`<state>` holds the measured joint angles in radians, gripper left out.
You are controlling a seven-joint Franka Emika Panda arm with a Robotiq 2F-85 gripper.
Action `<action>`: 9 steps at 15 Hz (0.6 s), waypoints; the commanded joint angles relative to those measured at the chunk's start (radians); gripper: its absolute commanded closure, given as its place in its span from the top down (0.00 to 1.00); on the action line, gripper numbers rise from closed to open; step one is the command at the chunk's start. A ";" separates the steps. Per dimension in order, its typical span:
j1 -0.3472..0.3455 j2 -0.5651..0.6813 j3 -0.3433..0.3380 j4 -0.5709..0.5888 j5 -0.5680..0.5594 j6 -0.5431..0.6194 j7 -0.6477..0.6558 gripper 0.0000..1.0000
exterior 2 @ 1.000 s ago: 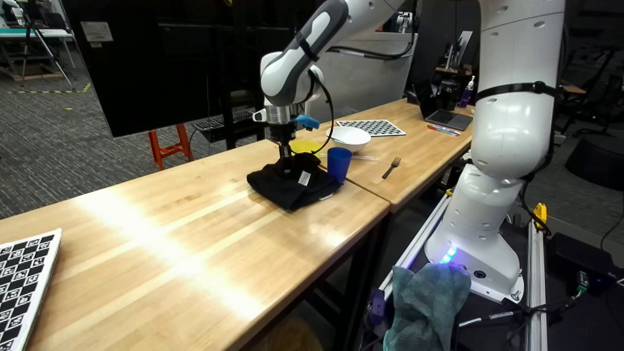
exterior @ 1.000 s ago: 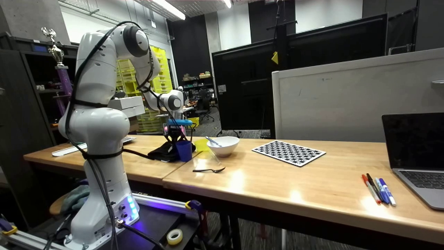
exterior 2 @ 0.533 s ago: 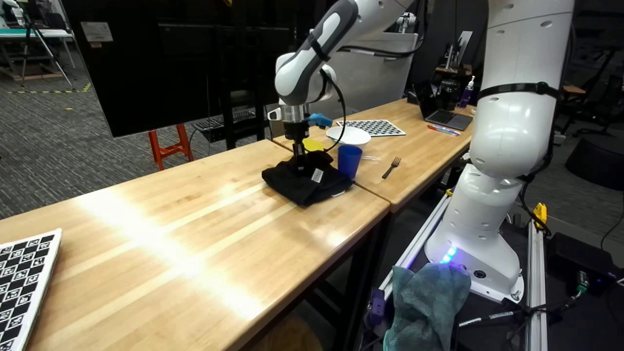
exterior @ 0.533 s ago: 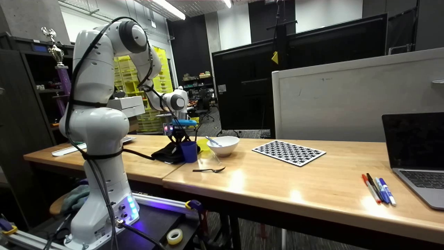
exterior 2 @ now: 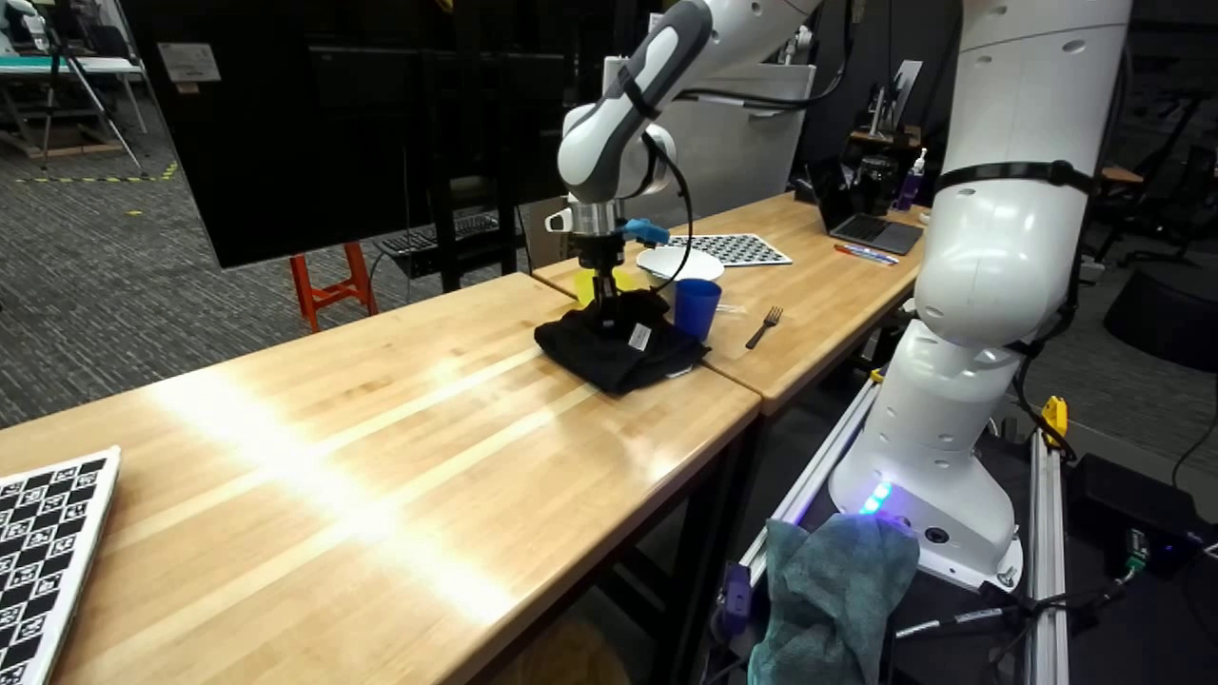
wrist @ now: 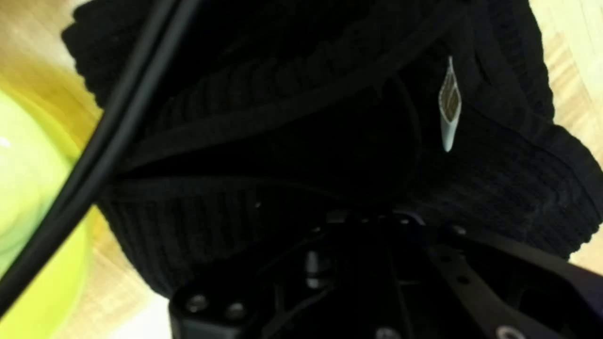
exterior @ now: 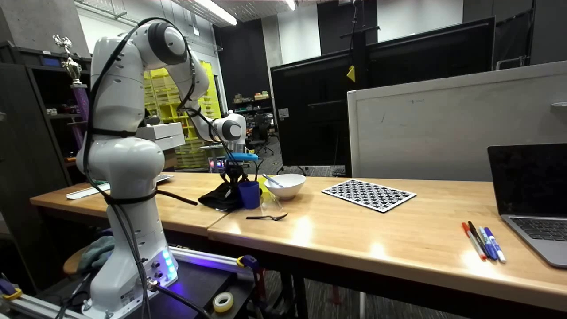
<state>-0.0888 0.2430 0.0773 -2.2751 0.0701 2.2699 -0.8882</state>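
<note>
The pincer points down into a black cloth, its two fingers together and their tips set against the ribbed fabric; whether a fold is caught between them I cannot tell. The cloth lies bunched on the tabletop, near the seam where two wooden tops meet, and a small white tag sticks up from it near the fingers. Two black cables cut across a corner of the wrist view. A blue cup stands upright just beside the cloth, and a yellow dish lies on another side of it. A little past these is a white bowl with a blue-handled utensil leaning on its rim, and a dark fork lies flat nearby. Farther along comes a black-and-white checkered board, then four pens in a bunch beside an open laptop. Well apart on the cloth's own side of the seam, a second checkered board shows partly in an exterior view. Behind everything stand a pale whiteboard, large black panels and a shelving rack of yellow bins
</note>
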 commanded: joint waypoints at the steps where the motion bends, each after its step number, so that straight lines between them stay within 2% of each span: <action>1: -0.020 0.001 -0.031 -0.062 -0.011 0.038 -0.045 0.00; 9: -0.009 -0.014 -0.045 -0.071 -0.029 0.029 -0.050 0.00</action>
<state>-0.1024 0.2240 0.0421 -2.3028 0.0686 2.2700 -0.9257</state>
